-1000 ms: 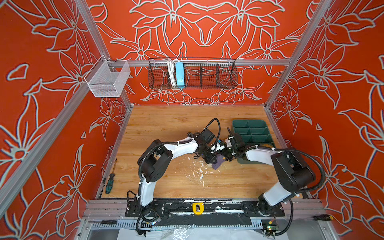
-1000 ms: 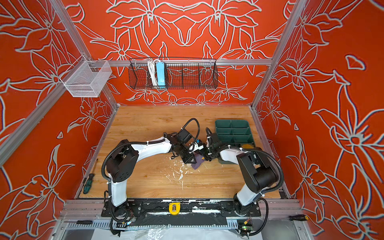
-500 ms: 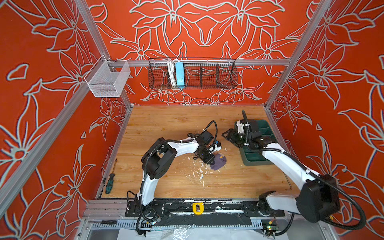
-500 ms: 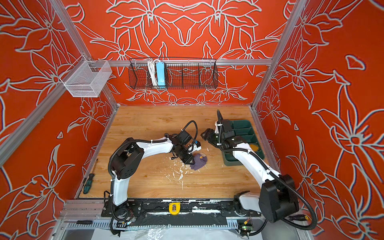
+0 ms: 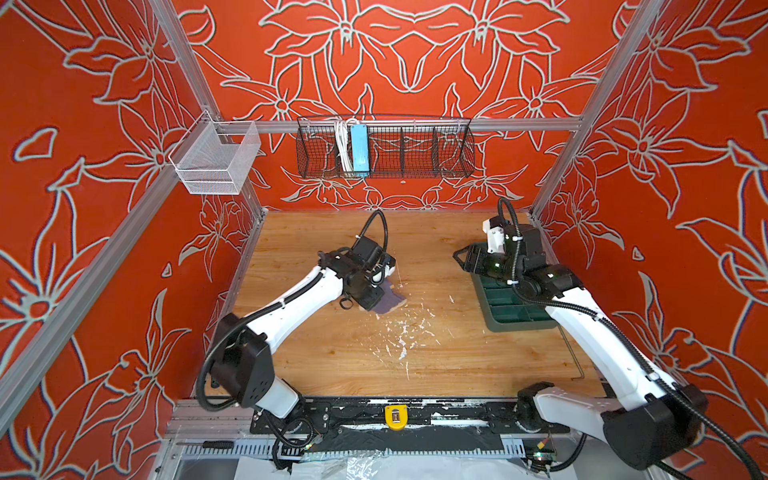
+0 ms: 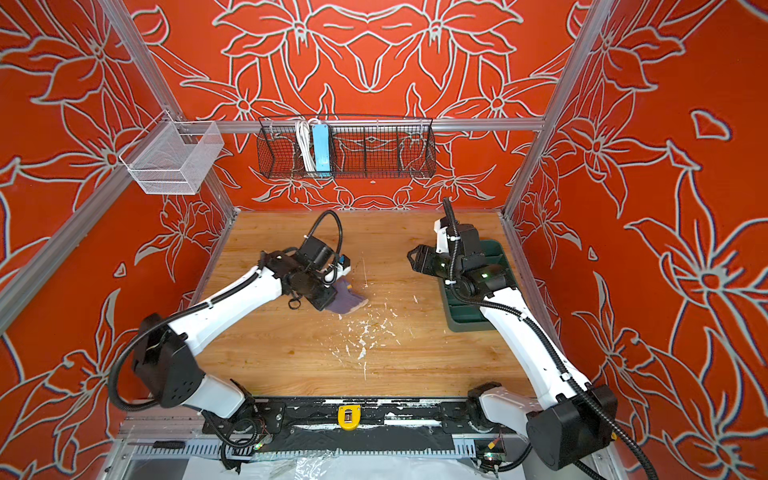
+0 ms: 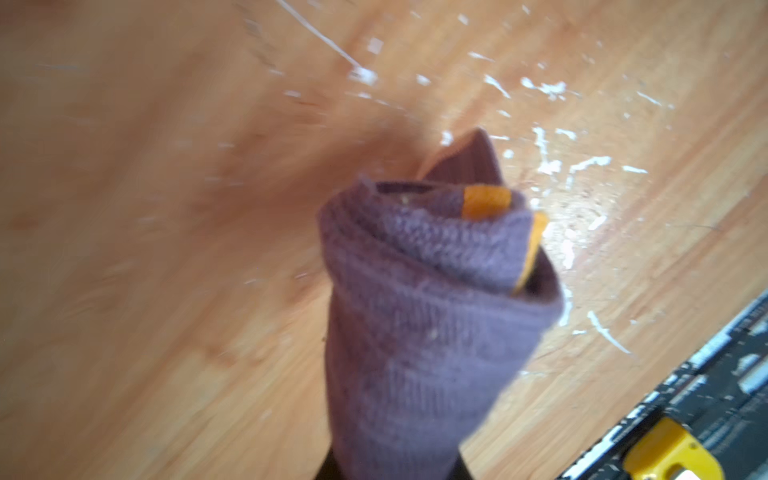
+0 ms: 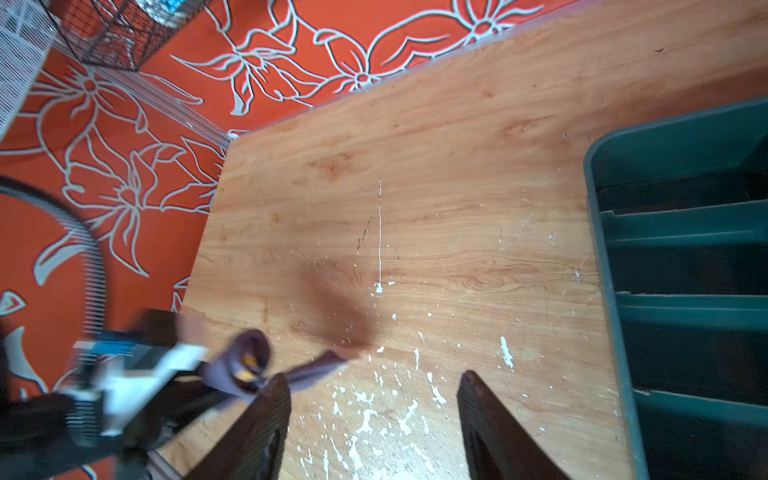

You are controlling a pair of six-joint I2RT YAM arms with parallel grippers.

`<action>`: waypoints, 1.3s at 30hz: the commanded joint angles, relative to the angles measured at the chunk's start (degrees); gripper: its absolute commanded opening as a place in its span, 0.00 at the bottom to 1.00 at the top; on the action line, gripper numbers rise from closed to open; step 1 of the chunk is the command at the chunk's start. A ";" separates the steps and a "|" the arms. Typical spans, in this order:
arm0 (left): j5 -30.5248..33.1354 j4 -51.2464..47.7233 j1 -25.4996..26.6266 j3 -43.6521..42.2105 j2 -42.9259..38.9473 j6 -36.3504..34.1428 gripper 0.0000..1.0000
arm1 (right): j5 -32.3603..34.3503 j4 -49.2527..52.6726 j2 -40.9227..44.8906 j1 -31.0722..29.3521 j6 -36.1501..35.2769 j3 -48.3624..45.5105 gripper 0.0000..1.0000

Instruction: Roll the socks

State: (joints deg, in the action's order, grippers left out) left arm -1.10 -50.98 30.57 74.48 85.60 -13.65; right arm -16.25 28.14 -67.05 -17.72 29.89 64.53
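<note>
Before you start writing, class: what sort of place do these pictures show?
Probably a robot test booth: two white arms bolted to a rail at a wooden tabletop, an aluminium frame carrying patterned orange walls, and wire baskets hung on it.

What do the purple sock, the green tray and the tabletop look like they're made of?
The purple sock: soft knit fabric, matte; ribbed stitches show. The green tray: probably moulded plastic, smooth, with thin dividers. The tabletop: wood or wood-look laminate; grain lines, flecked with white marks.
</note>
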 commanded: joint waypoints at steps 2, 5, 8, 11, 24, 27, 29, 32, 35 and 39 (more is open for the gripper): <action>12.31 -3.41 -1.42 1.91 2.03 -3.14 0.00 | -4.58 2.03 1.37 0.25 -2.76 -2.50 0.66; 20.86 -3.77 -1.50 4.88 7.50 -2.51 0.00 | -8.49 3.33 2.53 -0.34 -5.24 -3.80 0.67; 27.12 -5.15 -1.24 8.91 13.15 -0.69 0.00 | -10.20 4.20 5.23 -1.22 -8.35 -6.26 0.66; 29.18 -4.05 1.61 10.00 15.78 -0.21 0.00 | -10.65 4.74 7.95 -1.53 -9.75 -9.21 0.66; 5.02 -0.91 17.16 7.96 32.91 3.39 0.00 | -6.39 5.08 15.28 -2.54 -20.60 -15.73 0.51; -0.81 -0.78 17.16 9.31 37.40 3.38 0.00 | -8.26 0.56 19.26 -3.65 -24.97 -19.89 0.44; -3.40 -0.27 17.16 9.71 39.43 2.99 0.00 | -6.82 -1.70 22.26 -5.43 -29.02 -22.54 0.43; -6.11 -0.40 16.91 10.35 41.17 2.39 0.00 | -3.41 -1.35 24.44 -8.66 -36.74 -24.05 0.41; -12.72 -1.85 15.39 11.38 43.16 1.64 0.00 | -1.70 0.46 24.05 -13.75 -45.90 -24.63 0.40; -20.45 -4.79 13.33 13.94 46.81 0.78 0.00 | -1.86 -2.13 23.24 -21.86 -60.10 -29.11 0.39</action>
State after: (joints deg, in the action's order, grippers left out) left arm -1.28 -60.01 42.98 91.46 122.54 -11.68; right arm -19.22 27.20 -43.27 -35.86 -15.64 38.13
